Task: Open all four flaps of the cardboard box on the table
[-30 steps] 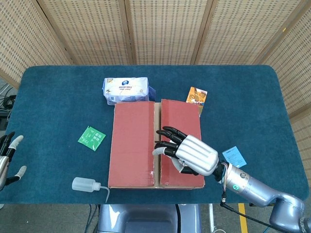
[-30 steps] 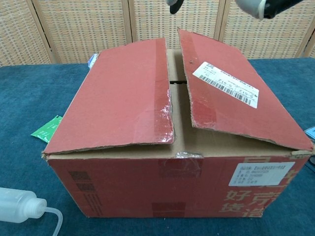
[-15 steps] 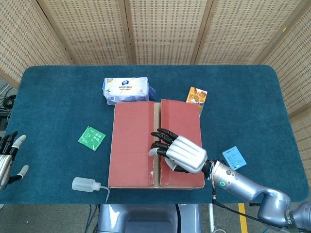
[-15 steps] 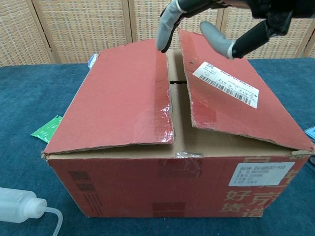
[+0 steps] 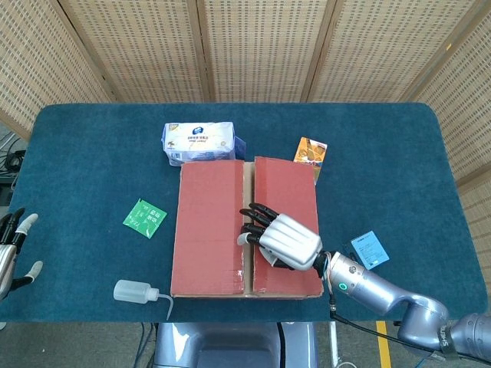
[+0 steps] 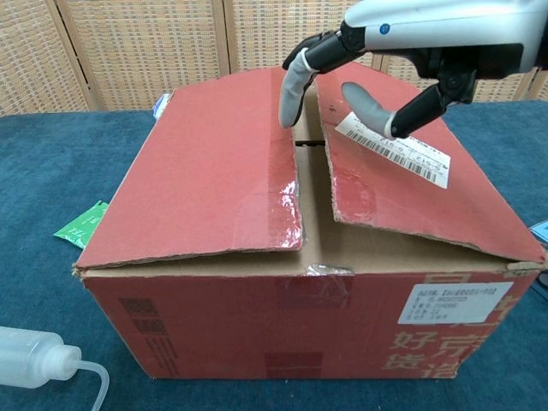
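The red-brown cardboard box [image 5: 211, 245] sits at the table's near middle. Its two long top flaps lie nearly closed, slightly raised, with a narrow gap between them. The left flap [image 6: 214, 171] and the right flap [image 6: 402, 184], which bears a white barcode label, slope up towards that gap. My right hand [image 5: 280, 239] hovers over the inner edge of the right flap with fingers spread and nothing in it. In the chest view the right hand [image 6: 377, 60] has one fingertip [image 6: 291, 98] hanging down at the gap. My left hand [image 5: 11, 253] is off the table's left edge, fingers apart, holding nothing.
Behind the box lie a tissue pack [image 5: 201, 142] and an orange packet [image 5: 311, 150]. A green sachet [image 5: 144, 217] and a clear squeeze bottle [image 5: 138, 292] lie left of the box. A blue card [image 5: 370, 248] lies to its right. Wicker screens stand behind the table.
My right hand has come down and shifted left towards the gap between the flaps, dropping into the chest view. The flaps and the left hand have barely moved.
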You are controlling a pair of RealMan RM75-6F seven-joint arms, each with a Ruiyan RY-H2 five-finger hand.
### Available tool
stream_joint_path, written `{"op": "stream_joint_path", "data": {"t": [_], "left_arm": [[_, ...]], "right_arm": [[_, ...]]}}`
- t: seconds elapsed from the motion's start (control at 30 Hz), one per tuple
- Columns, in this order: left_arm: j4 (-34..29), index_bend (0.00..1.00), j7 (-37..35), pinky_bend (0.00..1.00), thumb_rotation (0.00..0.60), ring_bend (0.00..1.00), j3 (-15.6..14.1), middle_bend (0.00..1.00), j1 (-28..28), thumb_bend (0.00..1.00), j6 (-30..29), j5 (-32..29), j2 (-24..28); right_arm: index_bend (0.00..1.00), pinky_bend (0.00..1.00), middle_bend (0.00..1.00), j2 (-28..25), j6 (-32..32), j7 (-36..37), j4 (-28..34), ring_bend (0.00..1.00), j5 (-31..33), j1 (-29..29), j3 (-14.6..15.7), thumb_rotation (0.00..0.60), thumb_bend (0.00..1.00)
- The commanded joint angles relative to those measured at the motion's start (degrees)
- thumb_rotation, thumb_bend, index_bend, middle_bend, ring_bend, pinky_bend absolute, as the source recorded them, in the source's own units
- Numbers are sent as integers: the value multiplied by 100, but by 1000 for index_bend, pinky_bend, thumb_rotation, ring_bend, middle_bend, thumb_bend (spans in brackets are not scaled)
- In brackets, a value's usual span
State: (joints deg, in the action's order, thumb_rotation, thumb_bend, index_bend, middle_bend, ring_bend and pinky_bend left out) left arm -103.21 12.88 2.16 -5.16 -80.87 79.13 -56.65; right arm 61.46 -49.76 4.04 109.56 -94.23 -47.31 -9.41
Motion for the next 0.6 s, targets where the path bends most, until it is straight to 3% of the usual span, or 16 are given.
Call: {"op": "stream_joint_path", "data": {"t": [0.03,0.6], "left_arm": [[1,75,-2,0,600,0,3,0,-2,325,5,-22,-2],[52,75,-77,0,600,0,-10,0,5,326,-11,-48,-16]], "right_arm": [[311,43,305,40,21,-95,-41,7,55,-18,25,600,878],[434,43,488,145,-151,-296,-233,88,134,-13,113,600,878]]}}
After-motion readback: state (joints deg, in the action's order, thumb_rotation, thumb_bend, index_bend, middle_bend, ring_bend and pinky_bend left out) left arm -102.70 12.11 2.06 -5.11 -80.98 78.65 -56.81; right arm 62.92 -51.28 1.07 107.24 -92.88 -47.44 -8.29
